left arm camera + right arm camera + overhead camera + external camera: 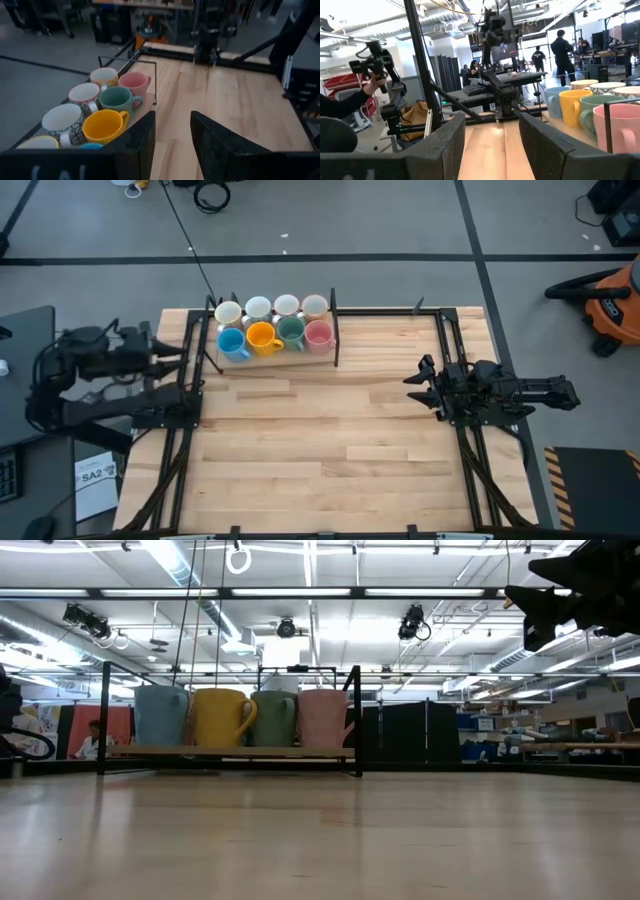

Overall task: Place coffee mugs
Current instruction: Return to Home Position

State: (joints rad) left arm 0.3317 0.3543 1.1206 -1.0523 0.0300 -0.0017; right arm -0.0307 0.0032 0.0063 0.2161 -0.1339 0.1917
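Left end effector (172,120) first: its two dark fingers stand a moderate gap apart with nothing between them; it hovers at the left edge of the desk (330,450), empty. The rack (337,345), a black wire frame on a wooden base, sits near it at the far edge of the desk and clear of the fingers; the blue mug (232,342) is the closest to it.

Over to the right end effector (491,117): fingers likewise spread, gripping nothing, parked at the right side of the desk; the rack is well apart from it, across bare wood, with the pink mug (319,334) at the nearer end of the row.

Now the count: eight coffee mugs (117,97), all inside the rack and all upright, packed in two rows of four. The front row runs blue, then the yellow mug (262,337), the green mug (291,331) and pink; one of each colour. Behind them stand four white mugs (258,307), white or cream; the left wrist view shows a dark pattern on at least one. From desk height the front four hide most of the back row.
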